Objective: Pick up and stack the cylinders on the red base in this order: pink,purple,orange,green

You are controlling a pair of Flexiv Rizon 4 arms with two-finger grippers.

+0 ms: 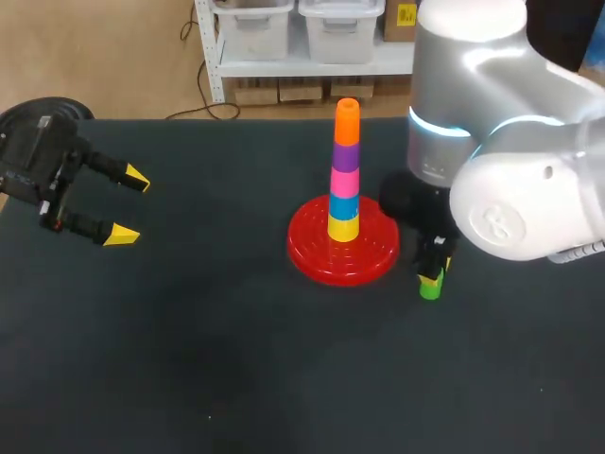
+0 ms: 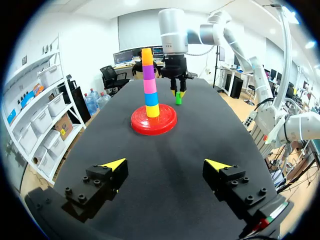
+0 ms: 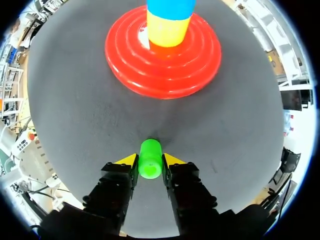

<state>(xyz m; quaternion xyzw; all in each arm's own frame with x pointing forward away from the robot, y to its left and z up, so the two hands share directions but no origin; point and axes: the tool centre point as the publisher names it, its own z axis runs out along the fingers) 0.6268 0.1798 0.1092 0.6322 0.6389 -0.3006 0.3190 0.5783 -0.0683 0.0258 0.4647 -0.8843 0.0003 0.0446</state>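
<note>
Green cylinder [image 1: 430, 288] is standing upright, low at the black table [image 1: 189, 359], just beside the red base [image 1: 307, 248]. The right gripper [image 3: 149, 161] is gripping it, one finger pressing on each side. On the base, yellow [image 1: 343, 228], blue [image 1: 344, 205], pink [image 1: 345, 180], purple [image 1: 346, 155] and orange [image 1: 347, 120] cylinders are sitting stacked, bottom to top. The left gripper [image 1: 129, 207] is hanging well apart, jaws wide open.

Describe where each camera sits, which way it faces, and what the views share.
Head view: above and behind, looking down on the table; left gripper and right arm show.
Left wrist view: on that wrist, facing the red base beyond its gripper.
Right wrist view: on that wrist, looking along the right gripper, shut on the green cylinder.
Shared: the red base.
</note>
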